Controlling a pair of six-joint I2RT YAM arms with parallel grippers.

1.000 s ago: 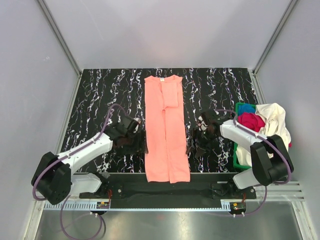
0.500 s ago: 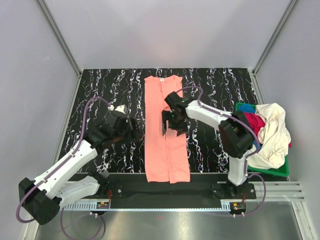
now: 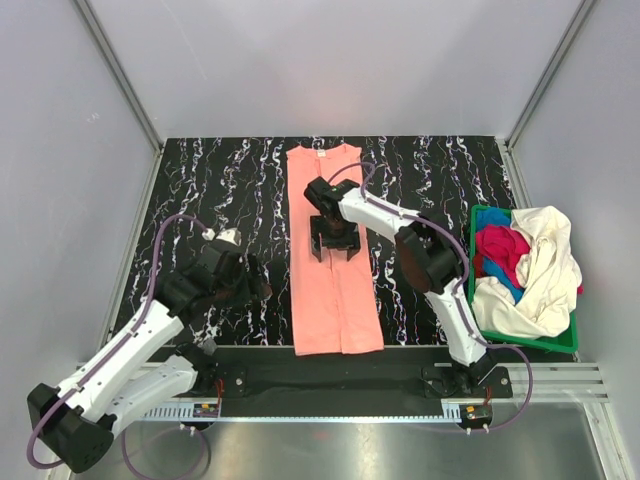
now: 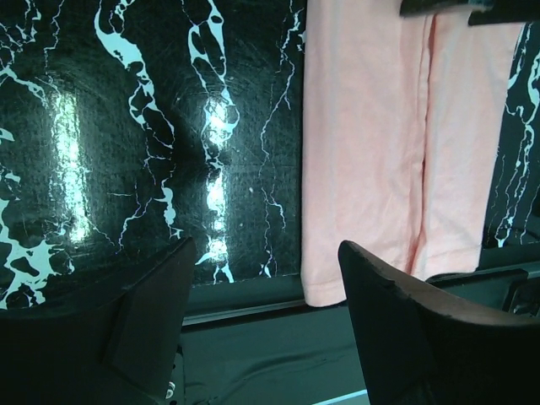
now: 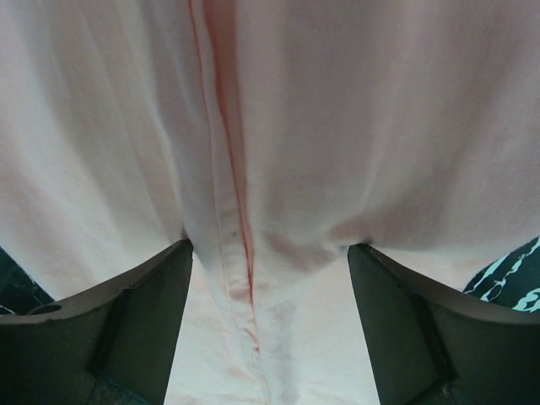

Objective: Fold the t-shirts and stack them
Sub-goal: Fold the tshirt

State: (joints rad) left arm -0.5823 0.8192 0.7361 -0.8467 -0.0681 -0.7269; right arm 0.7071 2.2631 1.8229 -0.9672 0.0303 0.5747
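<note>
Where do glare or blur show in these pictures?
Left wrist view: white glare streaks on the glossy table; the near fingers are dark and blurred. Right wrist view: the shirt fills the frame, slightly soft. Top view: even light, sharp.

I see my right fingers (image 3: pixel 317 248) spread above the salmon-pink t-shirt (image 3: pixel 335 300); left fingers (image 3: pixel 255 283) hang over the surface (image 3: pixel 210 190) alongside.

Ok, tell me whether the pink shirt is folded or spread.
Partly folded: the pink shirt lies as a narrow strip, sides turned in.
</note>
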